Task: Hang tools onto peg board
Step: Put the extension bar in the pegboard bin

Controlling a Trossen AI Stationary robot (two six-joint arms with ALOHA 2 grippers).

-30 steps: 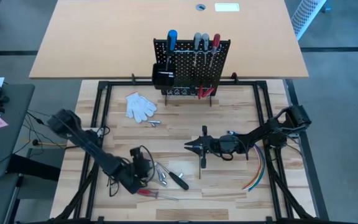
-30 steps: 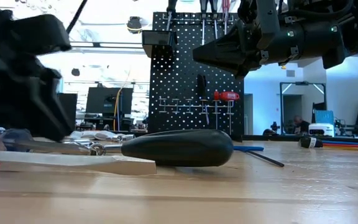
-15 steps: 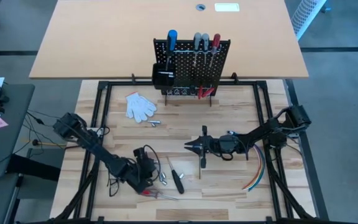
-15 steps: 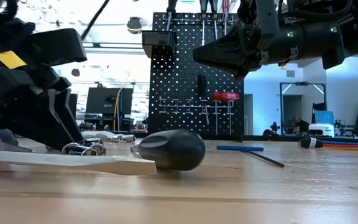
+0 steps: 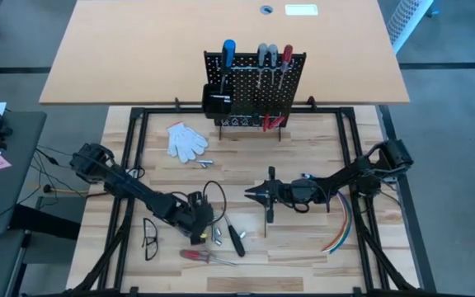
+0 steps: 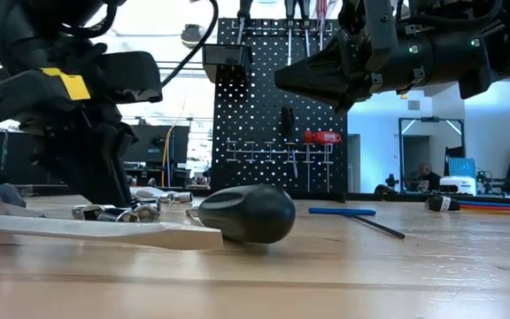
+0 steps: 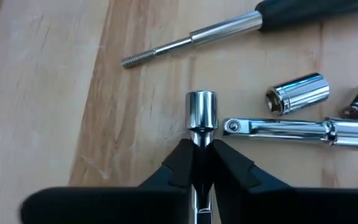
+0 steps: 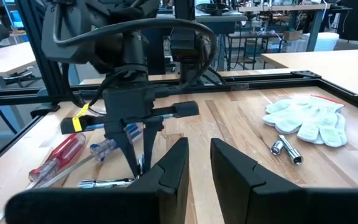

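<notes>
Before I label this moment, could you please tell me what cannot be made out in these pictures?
- Left wrist view: the lower part of the silver bit in the left gripper is hidden between its fingers.
- Left wrist view: the black screwdriver handle is cut off by the picture's edge.
- High view: the bits by the left gripper are too small to count.
- Low view: the peg board top is cut off, and the right gripper covers part of it.
</notes>
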